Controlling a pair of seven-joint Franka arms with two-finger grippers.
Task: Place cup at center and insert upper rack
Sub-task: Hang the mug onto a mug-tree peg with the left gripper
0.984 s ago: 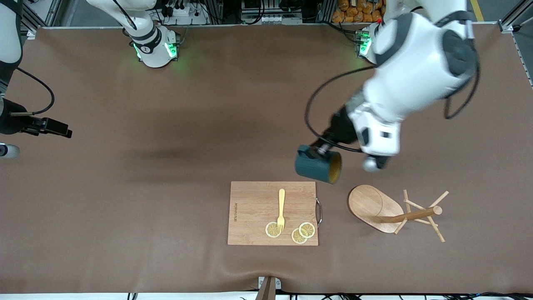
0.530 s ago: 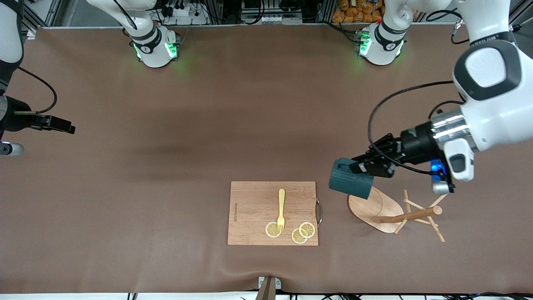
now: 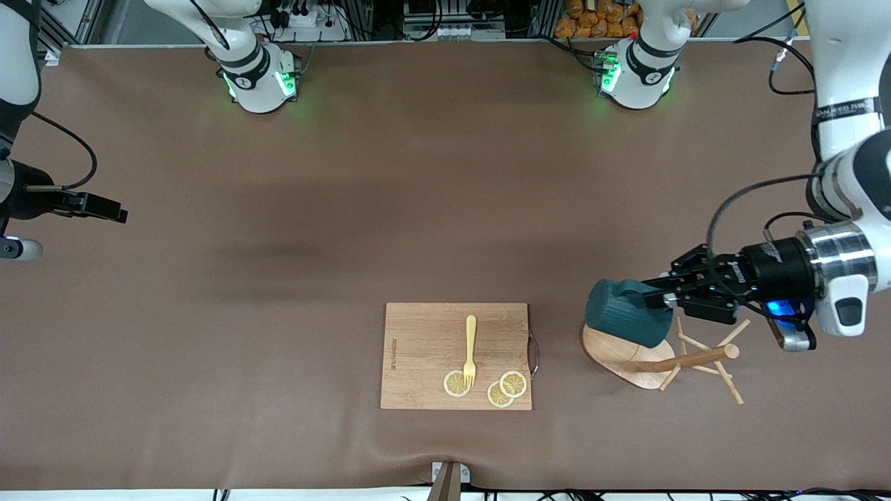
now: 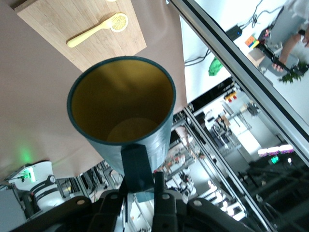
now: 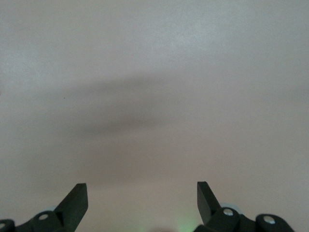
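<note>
- Two changes I see since a second ago: my left gripper [image 3: 658,298] has swung the cup [image 3: 624,313] away from the cutting board [image 3: 424,334], and it now hangs tipped on its side over the upper rack [image 3: 654,358], pinched tight by its handle.
- Cup: ribbed dark teal cylinder, tan-yellow inside.
- Rack: pale wood, standing upright, oval base flat on the table, round pole and thin pegs rising above it.
- Right gripper [image 5: 142,203] waits wide apart, empty, over bare brown table [image 3: 278,278].
</note>
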